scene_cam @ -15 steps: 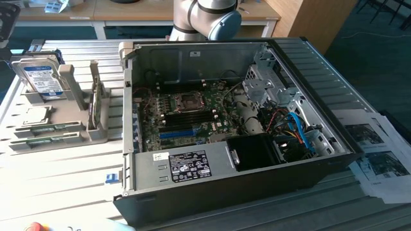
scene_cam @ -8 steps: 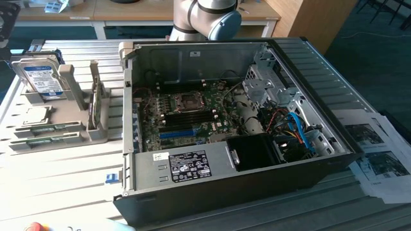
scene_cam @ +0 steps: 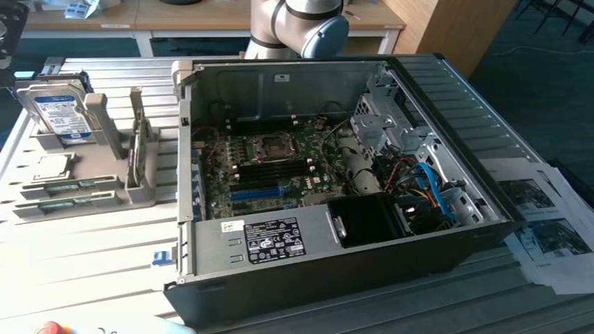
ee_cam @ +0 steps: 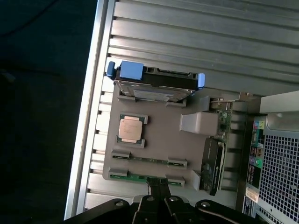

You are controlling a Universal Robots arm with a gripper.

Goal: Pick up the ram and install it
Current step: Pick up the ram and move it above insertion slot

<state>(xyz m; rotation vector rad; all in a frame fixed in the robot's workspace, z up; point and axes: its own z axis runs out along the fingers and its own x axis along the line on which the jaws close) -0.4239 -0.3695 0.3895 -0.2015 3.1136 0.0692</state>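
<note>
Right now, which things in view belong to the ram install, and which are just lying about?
Job: ram sticks, gripper, motherboard in the open computer case.
Lying about: hard drive, processor, papers.

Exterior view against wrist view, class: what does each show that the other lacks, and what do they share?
Exterior view: the motherboard inside the open computer case, the arm and printed papers. Wrist view: the shut gripper, pointing at the holder. Shared: the grey holder with the hard drive, processor chip and two ram sticks.
</note>
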